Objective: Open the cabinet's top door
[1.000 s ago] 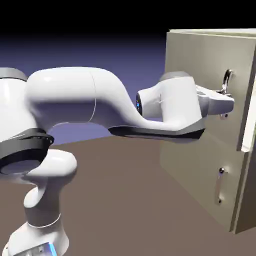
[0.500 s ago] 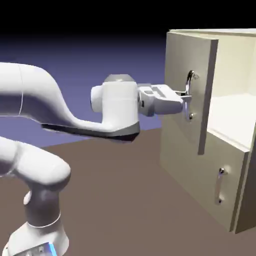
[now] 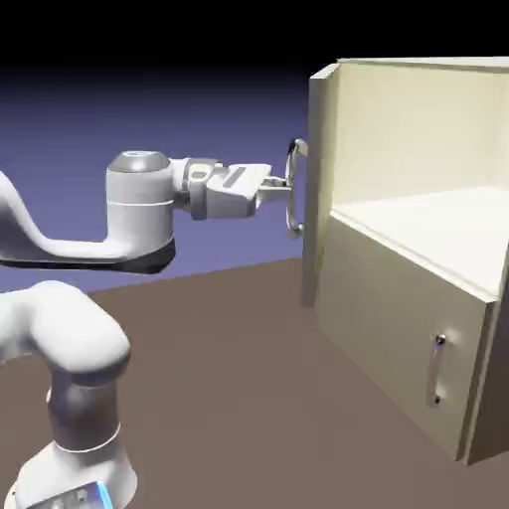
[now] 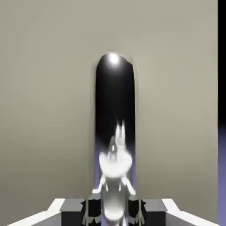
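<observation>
At lower middle of the hand view, the gripper seems to pinch the long handle. Beyond, the top door stands partly open, upper middle of the exterior view; the pull looks unfinished, calling next for more pulling.

Mirror-glossy metal handle on a smooth, matt beige door.

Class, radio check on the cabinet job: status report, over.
Two-finger tool shut on curved silver bar handle. Flat beige upper door swung partly open, cabinet's pale interior showing. Nothing seen blocking the door.
</observation>
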Motion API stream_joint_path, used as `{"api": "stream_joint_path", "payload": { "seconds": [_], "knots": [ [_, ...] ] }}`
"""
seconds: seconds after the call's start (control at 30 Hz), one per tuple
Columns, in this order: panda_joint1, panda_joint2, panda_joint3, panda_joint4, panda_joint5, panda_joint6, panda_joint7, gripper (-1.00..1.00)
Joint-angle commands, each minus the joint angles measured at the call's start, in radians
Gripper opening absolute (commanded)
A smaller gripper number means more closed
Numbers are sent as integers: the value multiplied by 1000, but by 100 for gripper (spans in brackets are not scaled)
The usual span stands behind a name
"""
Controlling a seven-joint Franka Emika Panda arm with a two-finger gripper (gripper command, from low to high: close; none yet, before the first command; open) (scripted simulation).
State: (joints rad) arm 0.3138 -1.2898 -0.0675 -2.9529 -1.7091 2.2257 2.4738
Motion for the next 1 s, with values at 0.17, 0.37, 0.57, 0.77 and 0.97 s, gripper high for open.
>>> {"api": "stream_joint_path", "payload": {
  "seconds": [0.17,0.37,0.57,0.77,0.97],
  "knots": [
    [41,-42,218,-16,248,-167,-41,-100],
    [74,-13,435,25,471,-342,-46,-100],
    [56,76,652,127,673,-526,-27,-100],
    [-45,197,870,296,844,-719,2,-100],
    [-224,302,1080,511,970,-905,24,-100]
  ]
}}
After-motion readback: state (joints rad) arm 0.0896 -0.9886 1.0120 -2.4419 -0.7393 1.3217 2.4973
